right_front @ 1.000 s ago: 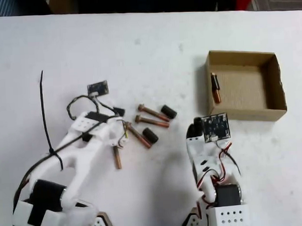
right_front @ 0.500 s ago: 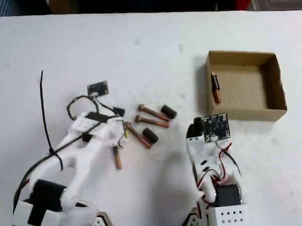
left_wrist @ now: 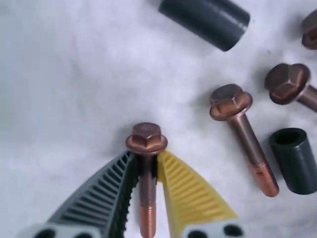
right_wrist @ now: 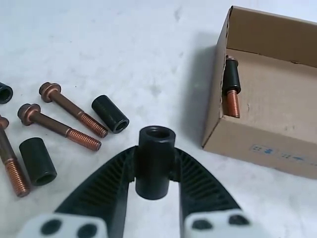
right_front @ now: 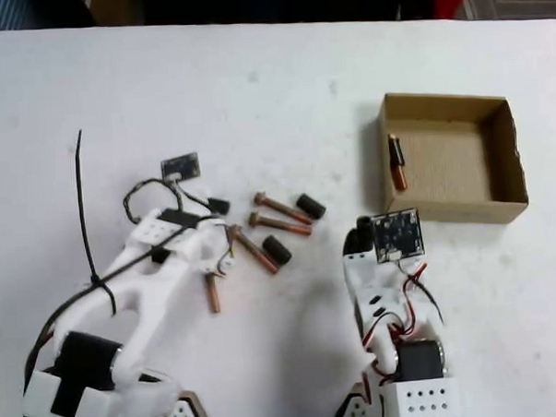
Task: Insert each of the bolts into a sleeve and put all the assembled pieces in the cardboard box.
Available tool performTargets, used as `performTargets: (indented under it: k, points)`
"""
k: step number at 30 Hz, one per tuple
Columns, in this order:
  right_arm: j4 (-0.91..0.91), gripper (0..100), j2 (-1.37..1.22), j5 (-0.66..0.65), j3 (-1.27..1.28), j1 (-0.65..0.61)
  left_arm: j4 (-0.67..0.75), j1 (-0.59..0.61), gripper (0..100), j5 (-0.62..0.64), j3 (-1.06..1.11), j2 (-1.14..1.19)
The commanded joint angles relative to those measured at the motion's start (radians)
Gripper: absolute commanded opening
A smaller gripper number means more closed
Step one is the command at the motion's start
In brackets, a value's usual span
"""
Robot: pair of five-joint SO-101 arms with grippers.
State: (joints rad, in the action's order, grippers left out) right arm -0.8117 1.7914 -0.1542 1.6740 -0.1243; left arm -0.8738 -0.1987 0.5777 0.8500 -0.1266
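My left gripper (left_wrist: 144,154) is shut on a copper bolt (left_wrist: 146,141), gripping its shank just under the hex head. From above, that bolt (right_front: 212,293) sticks out of the left gripper (right_front: 216,267) over the table. My right gripper (right_wrist: 155,171) is shut on a black sleeve (right_wrist: 156,148), held upright with its bore showing. It stands just in front of the cardboard box (right_front: 502,152). One assembled bolt and sleeve (right_front: 397,162) lies inside the box along its left wall. Three loose bolts (right_front: 281,224) and three loose sleeves (right_front: 277,250) lie between the arms.
The small circuit board (right_front: 180,165) with black wires is the wrist camera on the left arm, and a black cable tie (right_front: 82,208) stands up from that arm. The box (right_wrist: 218,99) sits at the table's right; open white table stretches behind the parts.
The left gripper and its bolt have shifted slightly to the left. The right arm has not moved.
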Motion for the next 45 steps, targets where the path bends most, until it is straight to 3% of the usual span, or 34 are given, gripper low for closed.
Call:
performTargets:
  k: [1, 4, 7, 9, 14, 17, 23, 36, 45]
  points:
    - [0.025, 1.7, 0.01, 0.0, 0.005, 0.007, 0.025, 0.012, 5, -0.011, -0.015, -0.002]
    - [0.047, 1.7, 0.01, 0.0, 0.006, 0.005, 0.025, 0.012, 5, -0.02, -0.017, -0.008]
    - [0.099, 1.7, 0.01, 0.006, 0.006, -0.012, 0.017, 0.012, 4, -0.137, -0.04, -0.008]
    - [0.12, 1.7, 0.01, 0.006, 0.014, -0.067, 0.017, 0.012, 3, -0.199, -0.051, -0.008]
    - [0.147, 1.7, 0.01, 0.0, 0.017, -0.251, 0.015, 0.013, 2, -0.209, -0.052, -0.01]
    - [0.206, 1.7, 0.01, 0.0, 0.017, -0.3, 0.0, 0.031, 2, -0.213, -0.055, -0.012]
    - [0.28, 1.7, 0.008, 0.005, 0.017, -0.308, -0.011, 0.084, 2, -0.404, -0.075, -0.099]
    - [0.329, 1.7, 0.008, 0.015, 0.017, -0.309, -0.003, 0.013, 2, -0.408, -0.075, -0.513]
    - [0.291, 1.7, 0.007, 0.354, 0.017, -0.309, 0.114, -0.045, 2, -0.404, -0.066, -0.745]
